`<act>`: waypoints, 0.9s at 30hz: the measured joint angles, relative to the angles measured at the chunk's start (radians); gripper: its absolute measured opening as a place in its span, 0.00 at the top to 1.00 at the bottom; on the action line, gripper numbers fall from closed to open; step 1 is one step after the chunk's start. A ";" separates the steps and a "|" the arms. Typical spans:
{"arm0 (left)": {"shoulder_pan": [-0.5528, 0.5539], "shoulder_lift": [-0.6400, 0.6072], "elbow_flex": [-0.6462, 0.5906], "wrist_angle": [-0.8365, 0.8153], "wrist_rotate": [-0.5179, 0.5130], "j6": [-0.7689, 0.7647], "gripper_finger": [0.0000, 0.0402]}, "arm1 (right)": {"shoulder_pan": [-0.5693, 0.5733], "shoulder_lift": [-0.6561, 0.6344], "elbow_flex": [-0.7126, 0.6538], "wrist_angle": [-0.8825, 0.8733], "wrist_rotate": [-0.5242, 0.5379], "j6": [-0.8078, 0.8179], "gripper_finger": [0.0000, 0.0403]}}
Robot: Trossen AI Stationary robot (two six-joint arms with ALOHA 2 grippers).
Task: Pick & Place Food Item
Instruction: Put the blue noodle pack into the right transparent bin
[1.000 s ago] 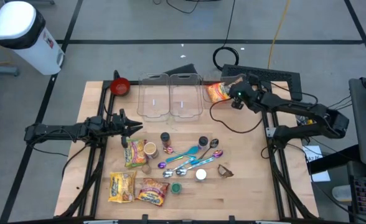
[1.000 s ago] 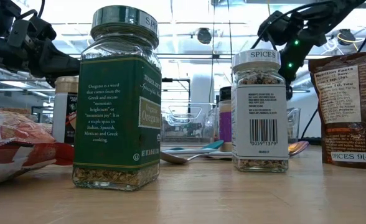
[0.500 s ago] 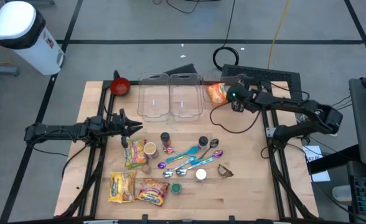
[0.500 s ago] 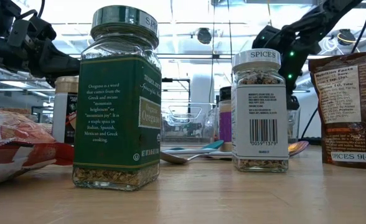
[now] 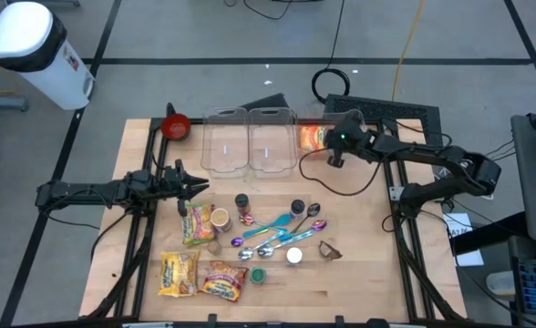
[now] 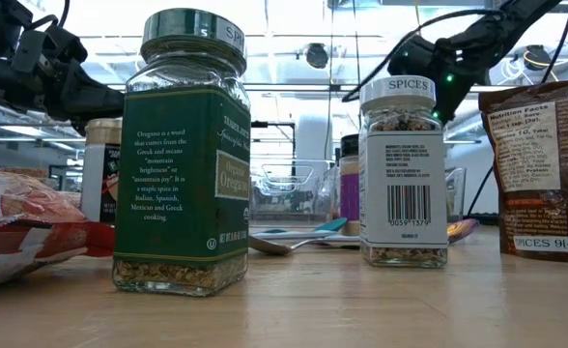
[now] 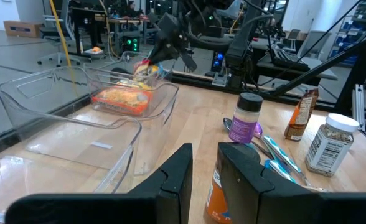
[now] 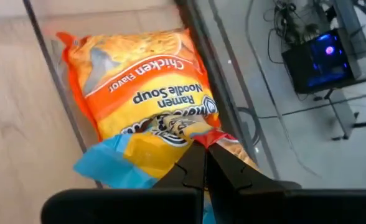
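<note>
The right gripper [image 5: 333,157] is swinging in from the bench's far right edge toward the clear bins, its jaws pinched shut on the corner of a ramen pack [image 8: 147,142], which is travelling with them. A second ramen pack [image 8: 136,87] is lying in the bin [image 5: 314,121] just under the jaws, so the drop looks close. The left gripper [image 7: 200,168] is waiting, jaws slightly apart and holding nothing, over the snack packets.

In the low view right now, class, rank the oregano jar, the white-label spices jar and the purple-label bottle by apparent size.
1. Oregano jar
2. Spices jar
3. Purple-label bottle, partly hidden

The oregano jar looks nearest the camera, so true sizes stay unsure.
</note>
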 joint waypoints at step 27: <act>0.000 0.000 0.000 0.000 -0.001 0.000 0.80 | -0.076 -0.019 -0.084 -0.012 0.023 0.696 0.97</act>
